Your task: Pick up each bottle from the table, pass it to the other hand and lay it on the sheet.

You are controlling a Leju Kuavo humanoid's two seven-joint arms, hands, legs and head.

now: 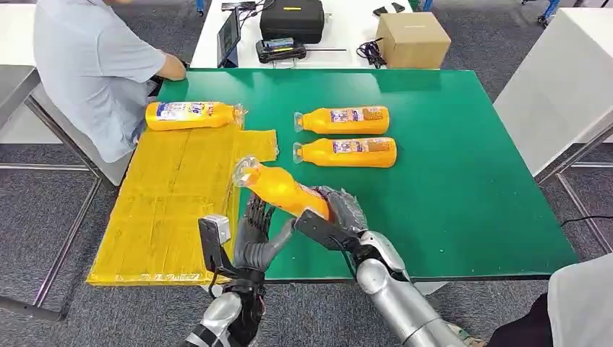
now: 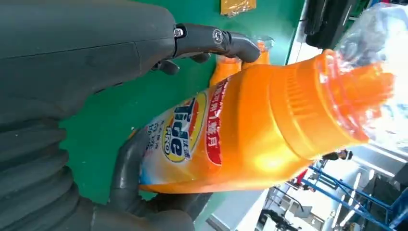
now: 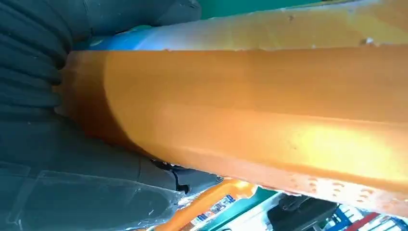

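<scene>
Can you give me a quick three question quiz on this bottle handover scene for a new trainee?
1. True or false: the right hand holds the raised bottle.
2. How many bottles lie on the green table, off the yellow sheet?
3. Is the left hand A) gripping the raised bottle, or B) open beside it?

Key: 1 true. 2 two; a third lies at the sheet's far end. 3 B.
</scene>
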